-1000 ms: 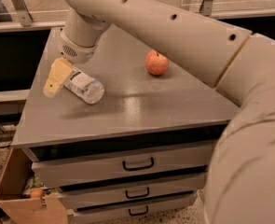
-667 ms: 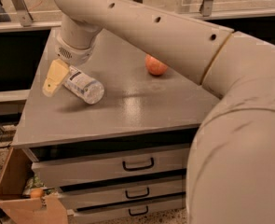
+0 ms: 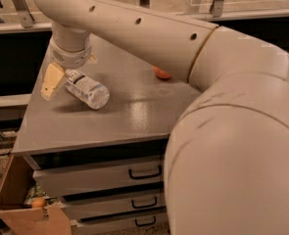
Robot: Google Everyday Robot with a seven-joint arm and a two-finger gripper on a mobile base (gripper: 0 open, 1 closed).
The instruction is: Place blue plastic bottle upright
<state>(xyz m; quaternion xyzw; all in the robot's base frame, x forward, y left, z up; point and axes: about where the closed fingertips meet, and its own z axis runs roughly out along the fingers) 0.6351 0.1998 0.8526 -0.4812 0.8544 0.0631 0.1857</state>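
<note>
The blue plastic bottle lies on its side on the grey cabinet top, at the left. It is clear, with a white-and-pale-blue label. Its cap end points back-left and is hidden under my wrist. My gripper hangs from the arm at that cap end, close against the bottle, with a cream-coloured part on the bottle's left side. My arm crosses the whole view from the right.
A red apple sits behind the arm, mostly hidden. Below the top are drawers with dark handles. An open cardboard box stands on the floor at the lower left. A rail runs behind the cabinet.
My arm has swung left and now covers most of the apple. The gripper has shifted slightly left. The bottle lies where it was.
</note>
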